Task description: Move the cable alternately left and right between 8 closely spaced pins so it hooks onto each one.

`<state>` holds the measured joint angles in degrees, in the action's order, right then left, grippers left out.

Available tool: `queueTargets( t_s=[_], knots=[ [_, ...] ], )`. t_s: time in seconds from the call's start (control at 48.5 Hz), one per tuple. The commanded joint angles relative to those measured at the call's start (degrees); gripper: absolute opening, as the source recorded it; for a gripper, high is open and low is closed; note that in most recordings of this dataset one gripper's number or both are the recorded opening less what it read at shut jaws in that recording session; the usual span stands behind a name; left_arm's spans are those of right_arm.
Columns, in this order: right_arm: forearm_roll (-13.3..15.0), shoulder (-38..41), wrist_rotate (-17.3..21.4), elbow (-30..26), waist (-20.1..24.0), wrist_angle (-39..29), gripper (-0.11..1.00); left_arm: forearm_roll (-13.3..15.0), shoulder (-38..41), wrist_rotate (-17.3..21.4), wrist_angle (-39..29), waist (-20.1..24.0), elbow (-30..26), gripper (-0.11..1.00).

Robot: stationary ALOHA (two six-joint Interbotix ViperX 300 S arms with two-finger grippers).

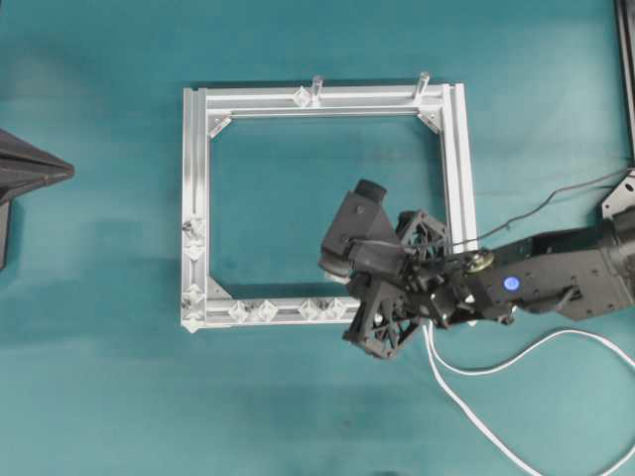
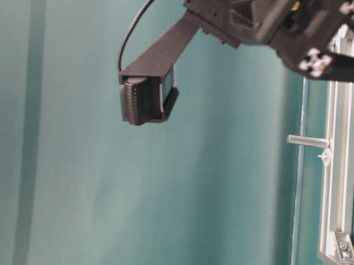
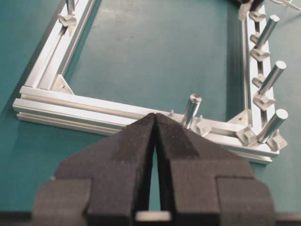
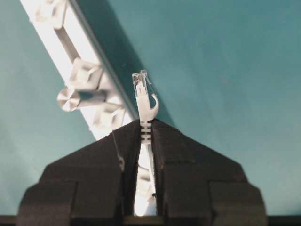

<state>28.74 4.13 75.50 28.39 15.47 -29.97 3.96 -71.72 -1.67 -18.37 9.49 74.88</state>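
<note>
The aluminium frame [image 1: 322,99] is lying flat on the teal table [image 1: 99,397]. The right gripper [image 4: 146,123] is hovering over the frame's lower right corner, pinching the cable [image 1: 466,397] just behind its plug [image 4: 141,84], right beside the pins [image 1: 288,310]. The left gripper [image 3: 155,117] is sitting pressed together, holding nothing.

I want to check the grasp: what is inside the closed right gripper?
The right gripper is shut on the cable: its clear plug sticks out past the fingertips, beside the aluminium frame rail. The length of cord between the pads is plainly visible.
</note>
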Motion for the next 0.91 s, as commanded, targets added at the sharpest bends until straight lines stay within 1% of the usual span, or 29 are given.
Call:
queueTargets(
  t_s=[0.0, 0.247, 0.495, 0.887],
  knots=[
    [-0.5, -0.6, 0.0, -1.6, 0.6, -0.1, 0.09, -0.1, 0.4, -0.3, 0.4, 0.2, -0.5, 0.0],
    [-0.9, -0.4, 0.1, -2.4, 2.1, -1.7, 0.09, -0.1, 0.4, -0.3, 0.4, 0.2, -0.5, 0.0],
    [-2.6, -0.3, 0.2, -2.5, 3.4, -3.2, 0.09, -0.1, 0.4, -0.3, 0.4, 0.2, -0.5, 0.0],
    [-2.6, -0.1, 0.2, -2.5, 3.7, -3.3, 0.09, -0.1, 0.4, -0.4, 0.4, 0.2, -0.5, 0.0]
  ],
)
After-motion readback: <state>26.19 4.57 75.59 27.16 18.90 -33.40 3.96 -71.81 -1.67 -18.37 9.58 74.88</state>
